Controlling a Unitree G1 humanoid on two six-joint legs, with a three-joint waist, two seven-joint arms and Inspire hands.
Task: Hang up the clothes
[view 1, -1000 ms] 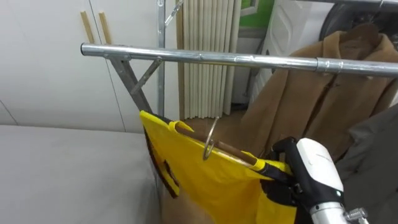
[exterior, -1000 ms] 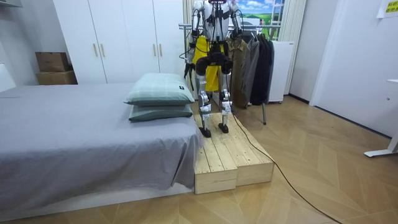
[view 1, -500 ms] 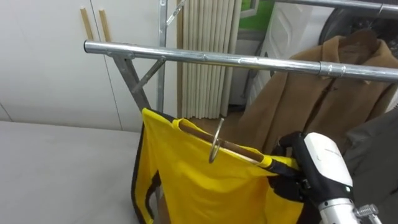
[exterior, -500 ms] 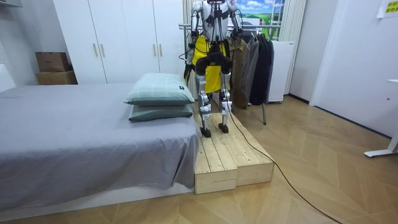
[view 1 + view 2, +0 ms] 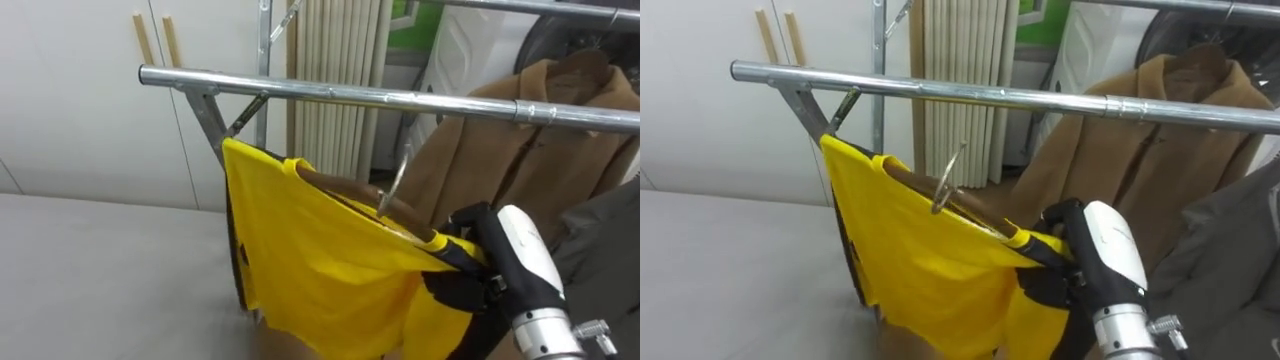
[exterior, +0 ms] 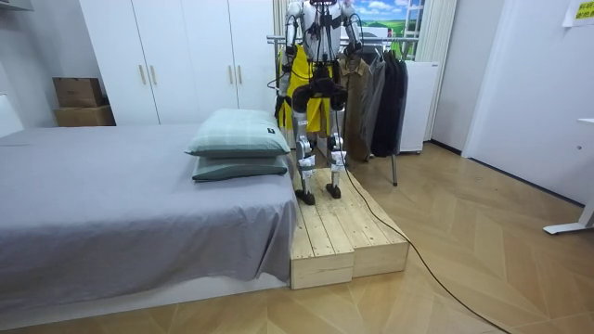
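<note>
A yellow shirt (image 5: 320, 260) hangs on a wooden hanger (image 5: 350, 190) whose metal hook (image 5: 396, 178) is tilted and sits just below the steel rail (image 5: 380, 96), apart from it. My right hand (image 5: 490, 255) comes in from the lower right, its dark fingers curled round the hanger's right end and the shirt's shoulder. The shirt's left shoulder (image 5: 840, 150) reaches up near the rack's slanted brace. In the room view I stand on a wooden platform (image 6: 348, 237) facing the clothes rack (image 6: 371, 65), the yellow shirt (image 6: 299, 79) in front of me.
A brown coat (image 5: 530, 150) hangs on the rail to the right, with a grey garment (image 5: 605, 240) beside it. White wardrobe doors (image 5: 80, 110) stand to the left. A grey bed (image 6: 121, 204) with two pillows (image 6: 239, 144) borders the platform.
My right hand has lifted the hanger: the hook rose and moved right, closer under the rail, and the shirt's left shoulder swung upward.
</note>
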